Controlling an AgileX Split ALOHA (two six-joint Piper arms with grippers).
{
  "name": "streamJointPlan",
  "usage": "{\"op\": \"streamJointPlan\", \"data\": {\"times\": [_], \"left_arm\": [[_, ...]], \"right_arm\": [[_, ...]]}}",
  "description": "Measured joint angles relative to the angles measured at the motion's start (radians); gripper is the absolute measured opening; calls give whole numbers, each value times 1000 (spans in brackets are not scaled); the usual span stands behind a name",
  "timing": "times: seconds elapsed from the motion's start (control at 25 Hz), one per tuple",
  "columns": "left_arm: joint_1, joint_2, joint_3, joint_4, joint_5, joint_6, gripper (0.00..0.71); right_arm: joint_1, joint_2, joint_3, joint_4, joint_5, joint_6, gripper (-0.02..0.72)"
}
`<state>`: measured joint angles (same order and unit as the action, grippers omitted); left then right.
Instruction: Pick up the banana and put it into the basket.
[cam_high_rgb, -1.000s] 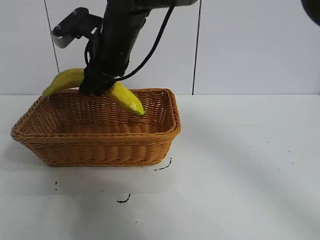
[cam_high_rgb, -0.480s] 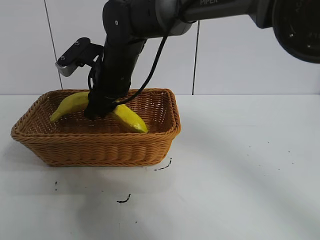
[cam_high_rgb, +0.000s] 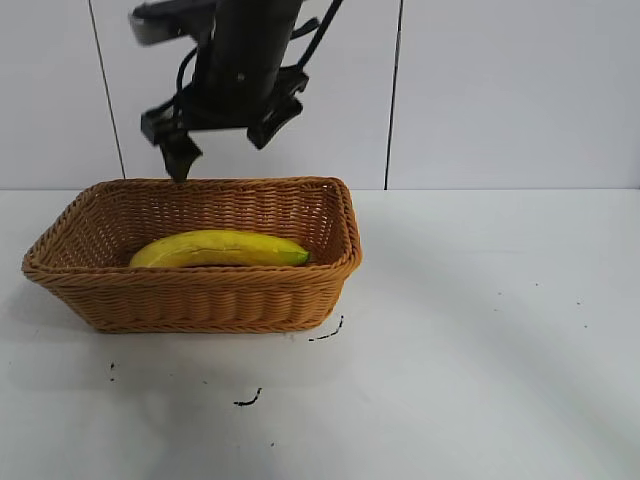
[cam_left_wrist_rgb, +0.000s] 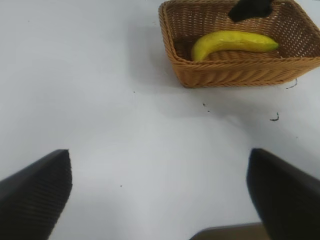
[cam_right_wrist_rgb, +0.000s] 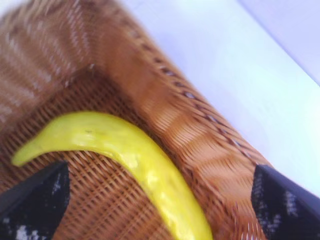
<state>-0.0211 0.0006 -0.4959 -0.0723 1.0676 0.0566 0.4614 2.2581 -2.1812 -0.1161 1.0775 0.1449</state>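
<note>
The yellow banana (cam_high_rgb: 220, 248) lies flat inside the orange-brown wicker basket (cam_high_rgb: 200, 300), along its front wall. My right gripper (cam_high_rgb: 222, 140) hangs open and empty above the basket's back rim, well clear of the banana. In the right wrist view the banana (cam_right_wrist_rgb: 125, 150) lies on the basket's floor (cam_right_wrist_rgb: 90, 200), below the open right gripper (cam_right_wrist_rgb: 160, 205). My left gripper (cam_left_wrist_rgb: 160, 195) is open and empty over bare table, far from the basket (cam_left_wrist_rgb: 235, 75), with the banana (cam_left_wrist_rgb: 232, 41) showing inside it.
The basket stands at the left of the white table (cam_high_rgb: 480, 330). Small dark marks (cam_high_rgb: 248, 400) dot the table in front of it. A white tiled wall (cam_high_rgb: 500, 90) rises behind.
My right gripper lowered the banana into the basket, opened and let it go, then rose above the rim. The banana now lies flat on the basket's floor.
</note>
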Motion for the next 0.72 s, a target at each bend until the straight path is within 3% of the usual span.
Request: {"op": "streamJointPlan", "data": {"times": [0.4,0.56,0.72], "left_arm": [[0,0,0,0,0,0,690],[0,0,0,-1,0,0,690],[0,0,0,-1,0,0,690]], "right_arm": [[-336,0,0,7,117,-64,692],[-436,0,0,71,139,-92,692],[-466,0,0,147,140,-145,692]]}}
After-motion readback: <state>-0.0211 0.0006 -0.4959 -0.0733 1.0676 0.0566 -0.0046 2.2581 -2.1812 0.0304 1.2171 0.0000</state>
